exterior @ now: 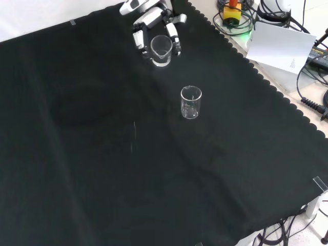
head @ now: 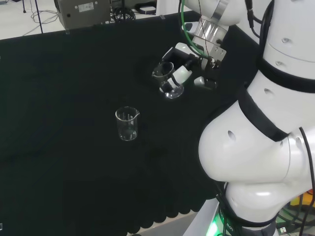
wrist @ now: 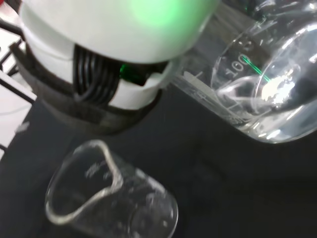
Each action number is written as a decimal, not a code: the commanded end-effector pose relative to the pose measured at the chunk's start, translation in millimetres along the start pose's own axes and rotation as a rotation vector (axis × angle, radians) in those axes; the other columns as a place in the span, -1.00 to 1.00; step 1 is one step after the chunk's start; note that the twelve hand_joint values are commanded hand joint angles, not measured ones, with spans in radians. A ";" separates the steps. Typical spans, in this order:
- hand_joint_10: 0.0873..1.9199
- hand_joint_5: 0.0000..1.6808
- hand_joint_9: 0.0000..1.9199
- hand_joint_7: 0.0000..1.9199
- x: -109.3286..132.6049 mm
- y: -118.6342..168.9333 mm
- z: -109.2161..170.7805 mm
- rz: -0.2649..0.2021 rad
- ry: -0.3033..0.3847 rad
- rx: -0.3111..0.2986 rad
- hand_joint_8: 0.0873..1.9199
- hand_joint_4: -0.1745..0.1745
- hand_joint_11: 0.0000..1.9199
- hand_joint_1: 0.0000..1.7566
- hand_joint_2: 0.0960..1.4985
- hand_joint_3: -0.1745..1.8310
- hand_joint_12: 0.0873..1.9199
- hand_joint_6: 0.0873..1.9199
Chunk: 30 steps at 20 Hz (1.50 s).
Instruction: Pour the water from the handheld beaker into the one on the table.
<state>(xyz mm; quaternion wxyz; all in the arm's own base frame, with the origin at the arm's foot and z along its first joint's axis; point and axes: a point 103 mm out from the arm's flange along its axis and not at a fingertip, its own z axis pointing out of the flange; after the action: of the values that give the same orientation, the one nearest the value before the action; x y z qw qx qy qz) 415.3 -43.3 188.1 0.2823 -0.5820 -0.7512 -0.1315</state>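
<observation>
Water point(wrist: 277, 124) in the wrist view's held beaker point(wrist: 257, 84).

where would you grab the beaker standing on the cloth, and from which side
Round its straight wall at mid-height, coming in level from the side. The standing beaker is upright with an open rim and spout on top, and bare cloth all round it; the hand already holds the other beaker.

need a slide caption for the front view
Hand holds a beaker above the cloth, short of the empty beaker.

The hand point(head: 184, 69) hangs above the bench, fingers curled in a grasp.
</observation>
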 end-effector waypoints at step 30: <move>-1.00 0.64 0.68 0.40 83.3 -2.5 73.2 0.119 -0.417 0.421 -0.57 -1.00 0.42 0.63 -0.18 -0.32 -0.42 -0.69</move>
<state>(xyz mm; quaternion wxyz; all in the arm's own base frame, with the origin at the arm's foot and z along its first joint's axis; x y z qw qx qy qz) 375.1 112.3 227.2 0.2353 -0.4974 -0.8342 0.0362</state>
